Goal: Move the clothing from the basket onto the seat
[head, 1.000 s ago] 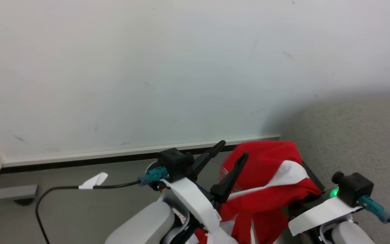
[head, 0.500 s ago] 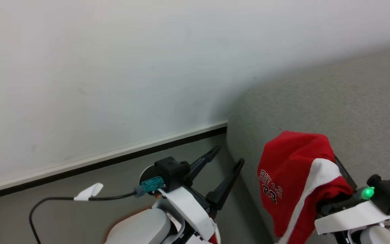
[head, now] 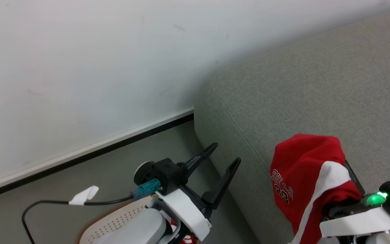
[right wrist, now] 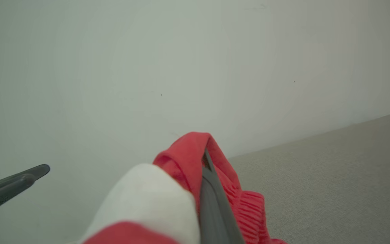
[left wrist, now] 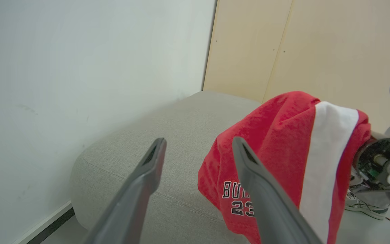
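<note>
- Lower left of the head view: oval cream-white perforated plastic basket (head: 113, 218) with a brown rim, partly hidden by a pale forearm (head: 137, 228).
- Lower centre: left jaws released, spread wide and empty, above the grey-green floor (head: 80, 183), just beside the seat's corner.
- Centre to right: large grey woven-fabric seat (head: 300, 81), set against the white wall (head: 80, 67).
- Lower right: soft red garment (head: 300, 162) with a white panel and black-and-white lettering, held aloft over the seat's near edge, well apart from the basket.
- Far lower right: right jaws clenched on that garment, with red fabric draped over them.
</note>
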You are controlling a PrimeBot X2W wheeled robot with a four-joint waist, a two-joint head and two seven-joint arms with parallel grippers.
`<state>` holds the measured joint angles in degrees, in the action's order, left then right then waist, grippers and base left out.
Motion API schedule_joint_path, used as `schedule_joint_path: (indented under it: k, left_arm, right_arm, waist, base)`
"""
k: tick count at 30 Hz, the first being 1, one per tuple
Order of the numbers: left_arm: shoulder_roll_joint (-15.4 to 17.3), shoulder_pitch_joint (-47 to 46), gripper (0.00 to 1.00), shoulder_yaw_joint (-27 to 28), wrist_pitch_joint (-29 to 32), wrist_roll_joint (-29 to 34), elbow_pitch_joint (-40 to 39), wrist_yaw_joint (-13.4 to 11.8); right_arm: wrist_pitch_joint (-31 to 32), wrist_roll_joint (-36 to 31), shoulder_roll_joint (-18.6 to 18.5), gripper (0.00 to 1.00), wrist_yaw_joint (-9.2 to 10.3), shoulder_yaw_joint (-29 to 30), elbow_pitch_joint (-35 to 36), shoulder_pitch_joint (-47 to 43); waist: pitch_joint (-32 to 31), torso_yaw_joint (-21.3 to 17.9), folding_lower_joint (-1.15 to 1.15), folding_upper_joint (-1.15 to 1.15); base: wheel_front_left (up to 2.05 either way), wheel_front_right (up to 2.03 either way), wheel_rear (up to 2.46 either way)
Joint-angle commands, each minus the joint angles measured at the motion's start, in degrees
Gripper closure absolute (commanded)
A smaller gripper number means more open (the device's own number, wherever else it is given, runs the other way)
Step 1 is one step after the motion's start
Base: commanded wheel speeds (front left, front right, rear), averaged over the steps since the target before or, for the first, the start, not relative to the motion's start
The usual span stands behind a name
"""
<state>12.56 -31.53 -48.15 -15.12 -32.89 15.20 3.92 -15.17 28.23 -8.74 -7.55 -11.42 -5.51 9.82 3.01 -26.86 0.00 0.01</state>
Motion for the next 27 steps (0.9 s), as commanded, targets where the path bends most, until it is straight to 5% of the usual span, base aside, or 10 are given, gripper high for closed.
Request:
schedule_joint_path:
  k: [1, 15, 20, 27]
  left_arm:
    - [0.2, 0.8, 0.0, 0.3, 0.0, 0.6, -0.2, 0.1]
    - [3.9, -2.2, 0.0, -0.3, 0.2, 3.7, -2.9, 2.4]
    - [7.2, -3.9, 0.0, -0.3, 1.1, 4.1, -5.8, 2.7]
    - [12.3, -5.8, 0.0, 0.6, 2.4, 4.4, -10.8, 3.0]
  right_arm:
    - [0.0, -0.2, -0.1, 1.0, 0.12, 0.2, 0.4, 0.7]
    - [0.4, -5.4, -3.6, 1.0, 0.12, 4.8, 1.2, 15.9]
    - [3.8, -3.0, -2.8, 1.0, 0.12, 13.6, 1.5, 23.1]
    - [11.2, -5.2, -6.4, 1.0, 0.12, 24.4, -0.6, 33.0]
  waist:
    - [0.5, -0.1, 0.0, -0.01]
    - [11.3, 5.2, 0.0, -0.01]
    - [17.3, 7.4, 0.0, -0.01]
    - [25.1, 10.5, 0.0, -0.01]
  base:
    - [0.0, 0.0, 0.0]
    - [0.0, 0.0, 0.0]
    - [0.0, 0.0, 0.0]
    - [0.0, 0.0, 0.0]
